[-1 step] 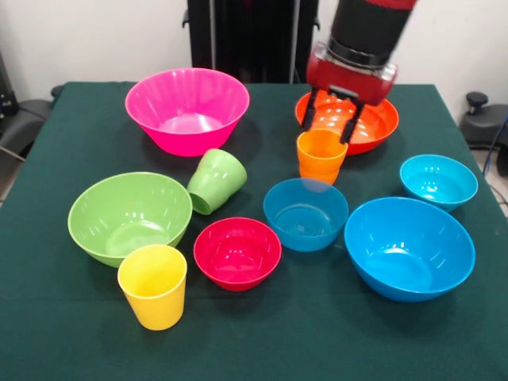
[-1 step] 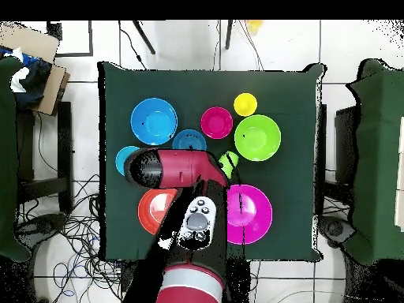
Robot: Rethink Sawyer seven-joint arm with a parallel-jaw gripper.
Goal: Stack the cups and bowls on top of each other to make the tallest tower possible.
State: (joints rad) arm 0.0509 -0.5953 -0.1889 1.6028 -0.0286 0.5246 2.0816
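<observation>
Tool [image 1: 335, 121] hangs just above the upright orange cup [image 1: 321, 156], fingers apart, gripping nothing; the cup stands near the tabletop's [image 1: 63, 333] middle, between the orange bowl [image 1: 373, 127] and a small blue bowl [image 1: 305, 213]. Green cup [image 1: 216, 181] lies tipped between the pink bowl [image 1: 187, 109] and green bowl [image 1: 130, 217]. Yellow cup [image 1: 152, 286] stands upright just beside the red bowl [image 1: 237, 252].

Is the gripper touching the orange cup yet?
Cannot tell. In the front view the gripper hangs just above the orange cup, its fingertips close to the rim, but no plain gap or contact shows. In the overhead view the arm hides the cup.
</observation>
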